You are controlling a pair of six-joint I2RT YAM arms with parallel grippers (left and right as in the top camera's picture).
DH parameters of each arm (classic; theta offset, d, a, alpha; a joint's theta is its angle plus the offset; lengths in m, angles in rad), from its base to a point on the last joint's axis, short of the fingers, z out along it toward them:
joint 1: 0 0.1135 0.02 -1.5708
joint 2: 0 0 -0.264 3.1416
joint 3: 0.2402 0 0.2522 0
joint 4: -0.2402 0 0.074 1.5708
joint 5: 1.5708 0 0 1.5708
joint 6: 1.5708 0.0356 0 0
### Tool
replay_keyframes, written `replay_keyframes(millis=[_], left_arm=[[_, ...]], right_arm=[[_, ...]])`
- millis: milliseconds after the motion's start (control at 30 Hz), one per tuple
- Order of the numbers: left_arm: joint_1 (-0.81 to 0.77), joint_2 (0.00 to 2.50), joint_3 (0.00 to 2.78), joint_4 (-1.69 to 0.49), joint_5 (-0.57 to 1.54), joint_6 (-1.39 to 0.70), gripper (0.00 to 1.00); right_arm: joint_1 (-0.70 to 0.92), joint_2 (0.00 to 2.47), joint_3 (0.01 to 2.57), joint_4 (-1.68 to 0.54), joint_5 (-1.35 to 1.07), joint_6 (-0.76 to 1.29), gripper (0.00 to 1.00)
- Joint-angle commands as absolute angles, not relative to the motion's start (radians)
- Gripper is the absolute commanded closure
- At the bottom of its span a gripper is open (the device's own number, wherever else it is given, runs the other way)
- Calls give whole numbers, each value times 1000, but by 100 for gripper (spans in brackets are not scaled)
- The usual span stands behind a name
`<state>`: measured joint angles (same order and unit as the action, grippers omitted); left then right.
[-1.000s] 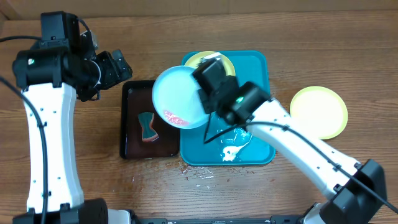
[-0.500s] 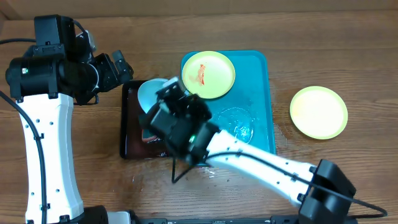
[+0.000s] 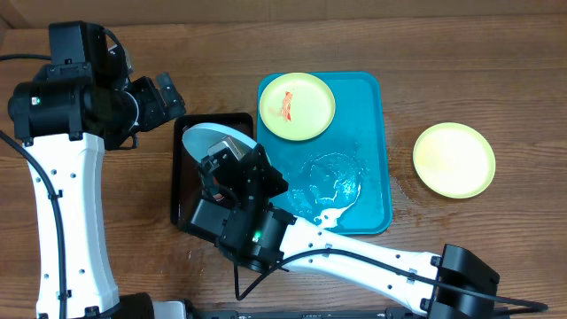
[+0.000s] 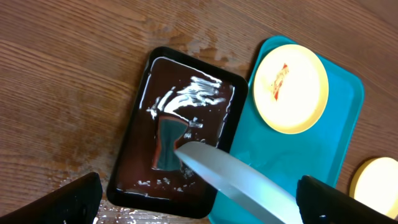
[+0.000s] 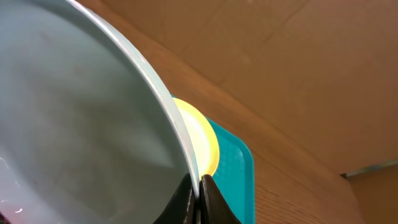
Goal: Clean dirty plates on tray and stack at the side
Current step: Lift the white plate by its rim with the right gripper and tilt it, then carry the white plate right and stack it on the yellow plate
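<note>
The right claw [image 5: 199, 186] has carried the blue plate [image 3: 215, 139] off the tray [image 3: 372, 133] and tilts it over the black tray [image 3: 177, 168], pinching its rim. The left claw [image 3: 164, 96] waits open. Letting go of the plate seems next.

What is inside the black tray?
A small teal-and-brown sponge and white streaks lie in the black tray. The blue plate, held by the right end effector, hides part of it.

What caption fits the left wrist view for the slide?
Tilted pale blue plate held over the black tray; sauce-smeared yellow plate sits on the turquoise tray.
</note>
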<state>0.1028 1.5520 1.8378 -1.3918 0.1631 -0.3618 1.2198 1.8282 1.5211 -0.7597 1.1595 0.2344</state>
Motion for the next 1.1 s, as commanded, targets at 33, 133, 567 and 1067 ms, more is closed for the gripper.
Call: replay_keyframes(millis=[33,133,567,1067], left_arm=[[105,1537,1854,-1391,146,-343,0],[105,1537,1854,-1391,146,-343,0],[105,1537,1854,-1390,147,-344,0],[104,1537,1854,-1391,147,-344,0]], right_arm=[[1223,1808,1544,-756,1204,238,96],[1223,1808,1544,-756,1204,238,96],[1223,1808,1544,-756,1204,239,96],[843,1758,1554,-883,323,524,96]])
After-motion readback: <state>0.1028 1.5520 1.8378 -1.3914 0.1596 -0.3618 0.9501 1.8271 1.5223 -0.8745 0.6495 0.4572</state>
